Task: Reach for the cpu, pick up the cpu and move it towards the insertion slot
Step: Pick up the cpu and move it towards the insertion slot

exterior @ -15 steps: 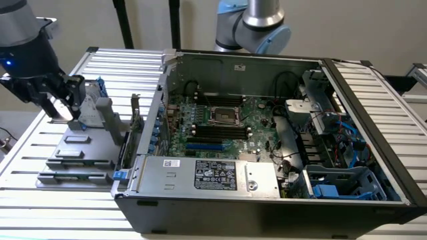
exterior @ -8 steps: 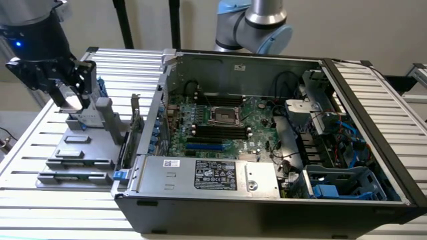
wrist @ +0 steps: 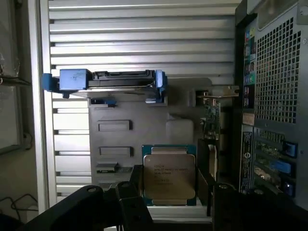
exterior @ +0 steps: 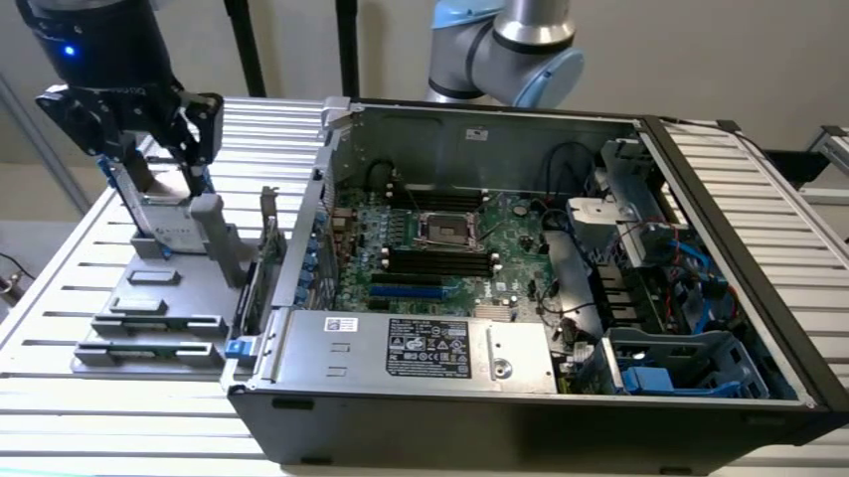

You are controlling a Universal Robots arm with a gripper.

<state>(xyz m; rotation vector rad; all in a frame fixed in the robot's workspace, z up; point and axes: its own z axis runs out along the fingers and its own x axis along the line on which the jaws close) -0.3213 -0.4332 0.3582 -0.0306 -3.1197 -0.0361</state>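
One hand [exterior: 162, 194] holding cpu [wrist: 168, 175] above grey fixture [exterior: 133, 333] beside PC case [exterior: 398, 422].

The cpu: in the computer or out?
Out: the cpu is held in the gripper above the grey tray beside the case; the insertion slot looks empty.

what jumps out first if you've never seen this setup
The open computer case fills most of the exterior view, with the shiny insertion slot in the middle of its green motherboard. At that view's upper left, the gripper hangs over a grey parts tray beside the case. In the wrist view, the cpu is held above that tray in the gripper, with a blue-framed hard drive farther off.
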